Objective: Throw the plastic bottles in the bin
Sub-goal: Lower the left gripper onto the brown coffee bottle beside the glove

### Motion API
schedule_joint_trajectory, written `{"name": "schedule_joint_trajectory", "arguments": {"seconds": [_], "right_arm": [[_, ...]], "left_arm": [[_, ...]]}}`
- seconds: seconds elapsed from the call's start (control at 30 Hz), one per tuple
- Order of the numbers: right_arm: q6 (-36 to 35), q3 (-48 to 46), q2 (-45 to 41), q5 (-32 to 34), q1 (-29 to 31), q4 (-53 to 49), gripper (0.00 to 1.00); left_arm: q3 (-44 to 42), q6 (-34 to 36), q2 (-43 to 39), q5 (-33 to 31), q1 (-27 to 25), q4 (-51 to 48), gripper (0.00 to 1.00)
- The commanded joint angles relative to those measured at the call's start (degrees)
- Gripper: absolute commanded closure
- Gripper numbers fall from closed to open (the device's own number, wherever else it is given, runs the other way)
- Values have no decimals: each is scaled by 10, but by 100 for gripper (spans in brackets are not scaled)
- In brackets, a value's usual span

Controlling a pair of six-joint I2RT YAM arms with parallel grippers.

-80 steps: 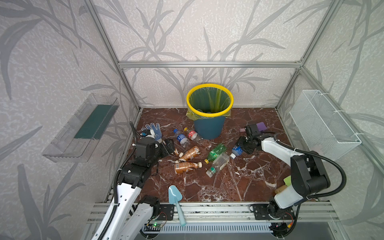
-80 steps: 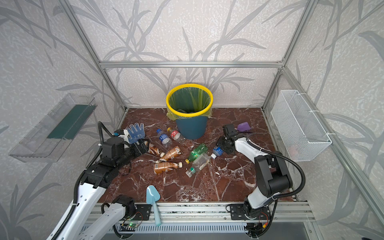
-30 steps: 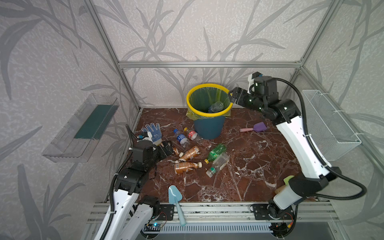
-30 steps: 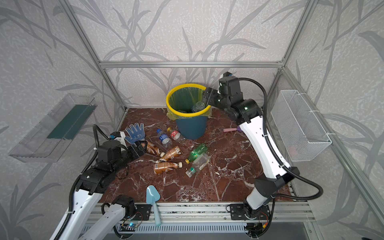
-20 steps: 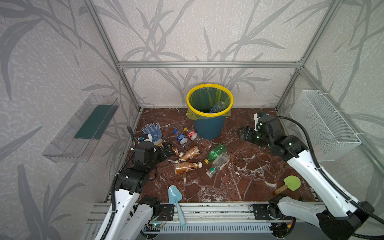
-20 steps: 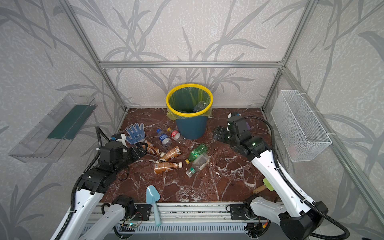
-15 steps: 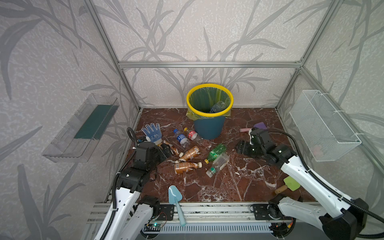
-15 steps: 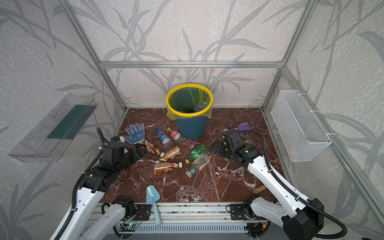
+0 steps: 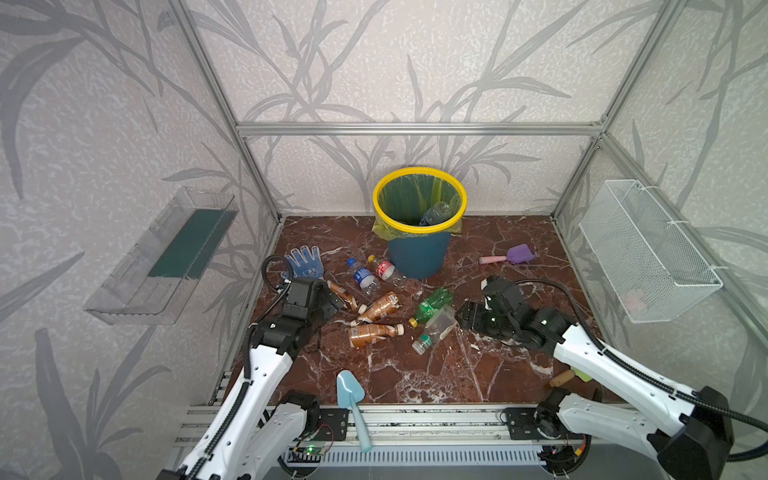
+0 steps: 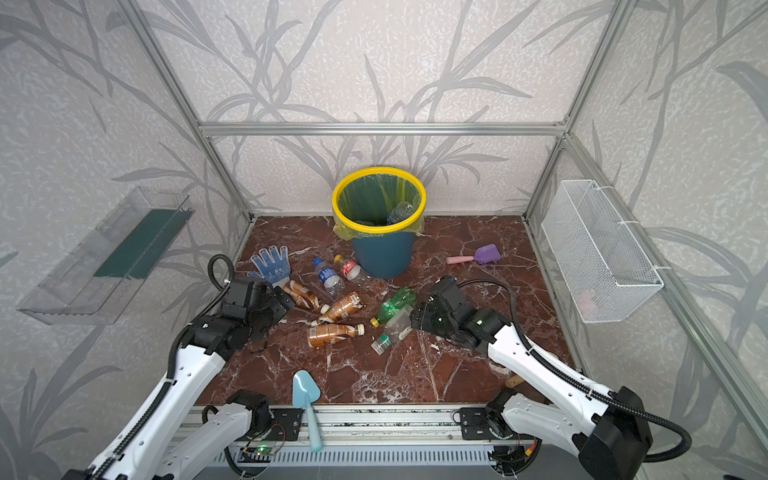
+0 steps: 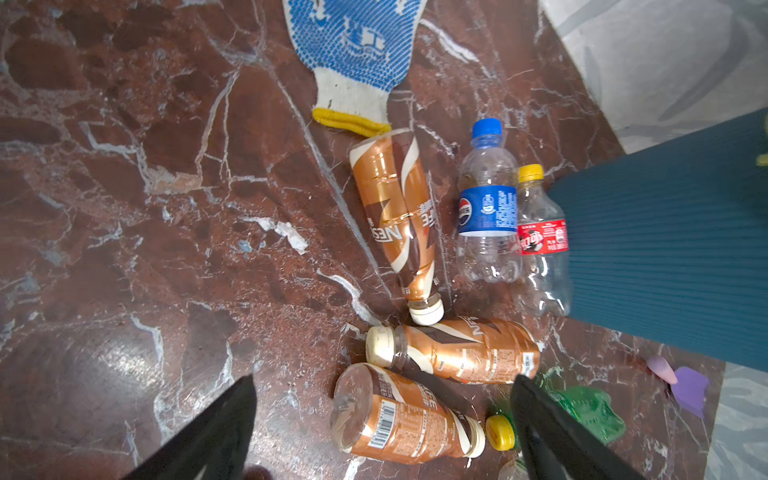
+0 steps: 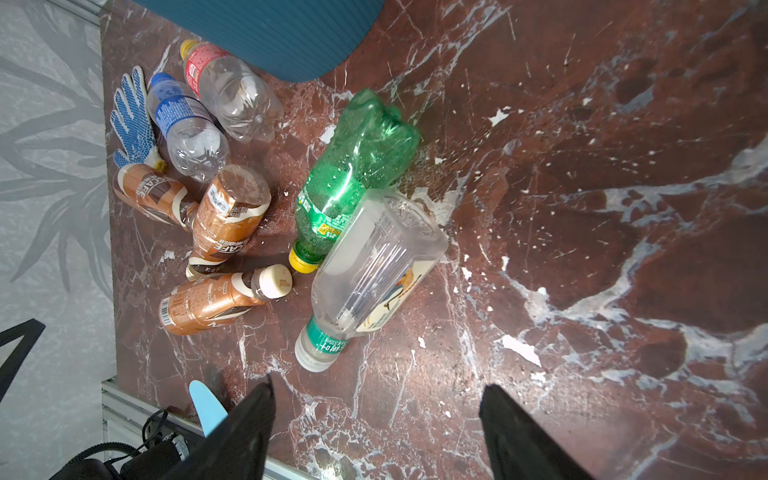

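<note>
Reaching for a pick, the right end effector (image 12: 376, 395), wide and empty, hovers beside the clear bottle (image 12: 374, 257) on the table (image 12: 582, 208) before the bin (image 9: 417, 257) and should straddle it and close; the left end effector (image 11: 382, 380) hangs wide by a brown bottle (image 11: 403, 419).

I read "NES" on a brown bottle (image 11: 395, 216) in the left wrist view, and "CAFE" on a second brown bottle (image 12: 226, 220) in the right wrist view. The blue-label bottle (image 11: 488, 208) says Pepsi. On the red-label bottle (image 11: 542, 239) I cannot read the script.
</note>
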Motion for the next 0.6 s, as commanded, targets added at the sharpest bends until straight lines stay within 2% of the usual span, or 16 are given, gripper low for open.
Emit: {"name": "schedule_joint_trajectory", "arguments": {"seconds": [0.0, 0.23, 0.57], "right_arm": [[12, 3, 17, -4, 9, 21, 21], [14, -1, 21, -1, 14, 28, 21], [15, -12, 8, 9, 14, 29, 21]], "left_arm": [[5, -55, 41, -12, 9, -2, 6], [36, -89, 140, -1, 25, 28, 6], [63, -97, 254, 21, 49, 104, 8]]}}
